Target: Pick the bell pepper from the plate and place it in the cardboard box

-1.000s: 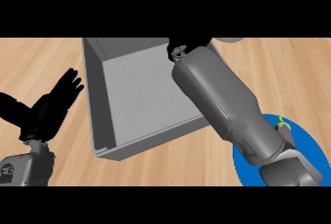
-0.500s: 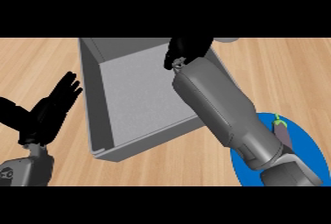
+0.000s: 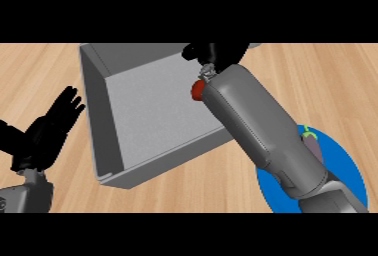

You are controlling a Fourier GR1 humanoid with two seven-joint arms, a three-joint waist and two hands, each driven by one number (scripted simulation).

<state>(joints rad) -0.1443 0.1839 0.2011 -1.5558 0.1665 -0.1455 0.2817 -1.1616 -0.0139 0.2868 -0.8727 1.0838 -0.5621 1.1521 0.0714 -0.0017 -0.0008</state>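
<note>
- The right hand [image 3: 215, 52] is over the grey cardboard box [image 3: 100, 100]; its fingers are curled.
- A red bell pepper [image 3: 197, 89] shows just below the hand, over the box interior.
- Whether it is gripped or released cannot be told.
- The blue plate [image 3: 343, 162] lies beside the box.
- The left hand [image 3: 48, 132] rests open at the left edge.
- Remaining, by judgement: confirm release.

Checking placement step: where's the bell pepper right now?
In the head view, the red bell pepper peeks out under the right hand, over the grey box interior near its far right side, away from the blue plate.
</note>
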